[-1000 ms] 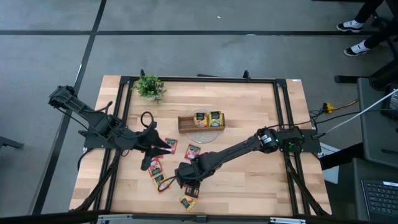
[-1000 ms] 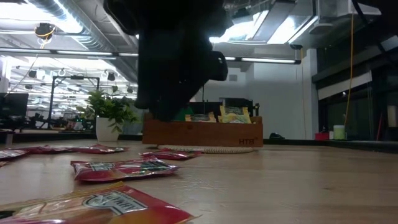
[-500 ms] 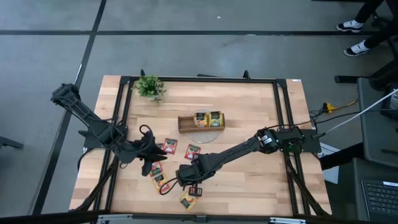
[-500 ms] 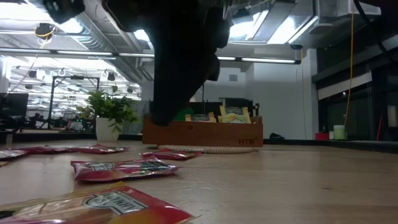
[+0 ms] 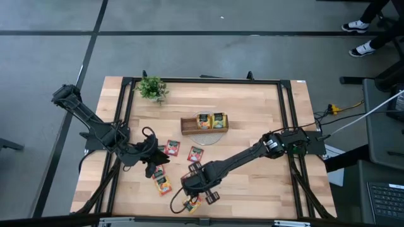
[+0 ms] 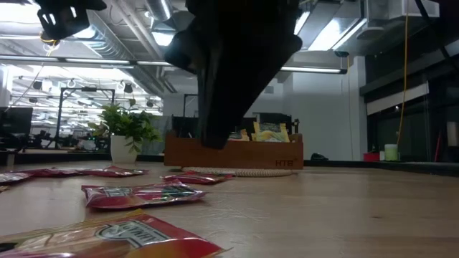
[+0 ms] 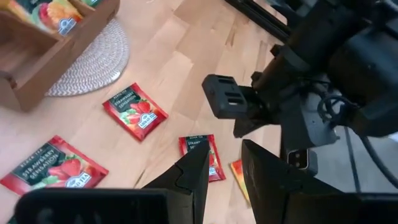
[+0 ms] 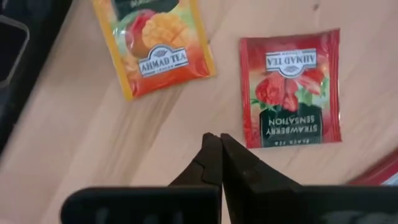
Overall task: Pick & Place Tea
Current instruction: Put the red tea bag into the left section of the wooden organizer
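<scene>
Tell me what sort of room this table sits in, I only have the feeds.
Most likely an open-plan office or lab. The low view shows exposed ceiling ducts and strip lights over rows of desks with monitors in the background. The high view shows a smooth grey floor around the wooden table.

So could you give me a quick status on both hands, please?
Right hand shut, empty, above loose tea sachets. Left hand part open, empty, near more sachets. Tray unobstructed.

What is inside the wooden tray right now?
The wooden tray holds upright tea sachets in yellow-green and orange, in its middle and right compartments. The left compartment looks empty from above; the tray's floor beneath the sachets is covered.
</scene>
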Tool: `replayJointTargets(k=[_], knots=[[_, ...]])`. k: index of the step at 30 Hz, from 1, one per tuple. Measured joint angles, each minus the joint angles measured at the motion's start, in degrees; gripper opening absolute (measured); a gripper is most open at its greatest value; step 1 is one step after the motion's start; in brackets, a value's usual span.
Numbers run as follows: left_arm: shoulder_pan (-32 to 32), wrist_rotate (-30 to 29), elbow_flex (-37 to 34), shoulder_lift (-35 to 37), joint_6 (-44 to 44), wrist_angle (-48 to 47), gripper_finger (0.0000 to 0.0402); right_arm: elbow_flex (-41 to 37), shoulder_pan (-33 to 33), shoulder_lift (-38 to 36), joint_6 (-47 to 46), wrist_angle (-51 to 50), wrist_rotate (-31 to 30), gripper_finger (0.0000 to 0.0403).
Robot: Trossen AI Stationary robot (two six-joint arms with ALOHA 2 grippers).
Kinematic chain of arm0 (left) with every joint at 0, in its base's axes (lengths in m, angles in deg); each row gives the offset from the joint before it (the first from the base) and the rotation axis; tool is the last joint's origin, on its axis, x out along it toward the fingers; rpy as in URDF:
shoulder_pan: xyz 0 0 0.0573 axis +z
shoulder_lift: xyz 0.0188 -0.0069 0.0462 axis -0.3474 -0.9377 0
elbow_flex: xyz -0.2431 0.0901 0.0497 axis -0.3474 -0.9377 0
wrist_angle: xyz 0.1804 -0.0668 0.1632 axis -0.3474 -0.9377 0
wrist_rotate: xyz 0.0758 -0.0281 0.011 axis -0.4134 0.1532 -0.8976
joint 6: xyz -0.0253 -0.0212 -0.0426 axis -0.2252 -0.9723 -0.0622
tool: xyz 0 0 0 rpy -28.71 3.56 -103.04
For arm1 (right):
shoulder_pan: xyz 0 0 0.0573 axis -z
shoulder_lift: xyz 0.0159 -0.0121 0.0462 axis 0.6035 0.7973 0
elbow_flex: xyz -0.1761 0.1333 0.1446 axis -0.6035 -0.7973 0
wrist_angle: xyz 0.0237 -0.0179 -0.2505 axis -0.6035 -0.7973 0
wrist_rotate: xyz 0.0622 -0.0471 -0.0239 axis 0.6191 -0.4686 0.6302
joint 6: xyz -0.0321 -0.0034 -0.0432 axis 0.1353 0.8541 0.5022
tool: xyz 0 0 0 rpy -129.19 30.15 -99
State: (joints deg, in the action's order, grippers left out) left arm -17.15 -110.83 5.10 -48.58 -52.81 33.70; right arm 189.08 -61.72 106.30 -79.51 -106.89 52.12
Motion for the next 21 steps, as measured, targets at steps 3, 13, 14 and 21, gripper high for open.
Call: replayJointTargets(k=[3, 13, 14, 21], knots=[[0.00, -0.30, 0.00, -0.16, -2.15, -0.12, 0.0090, 0.00, 0.07, 0.08, 2.99, 0.33, -0.17, 0.0002], [0.07, -0.47, 0.00, -4.27, -9.37, -0.69, 0.0090, -0.02, 1.96, 1.25, 4.33, 2.18, -0.38, 0.0001], [0.07, -0.37, 0.00, -4.84, -10.02, -0.66, 0.0090, -0.02, 2.18, 1.31, 4.31, 2.36, -0.36, 0.0000], [0.07, 0.46, -0.02, -7.14, -12.91, -1.03, 0.0090, -0.02, 3.01, 1.57, 4.72, 2.35, -0.37, 0.0000]])
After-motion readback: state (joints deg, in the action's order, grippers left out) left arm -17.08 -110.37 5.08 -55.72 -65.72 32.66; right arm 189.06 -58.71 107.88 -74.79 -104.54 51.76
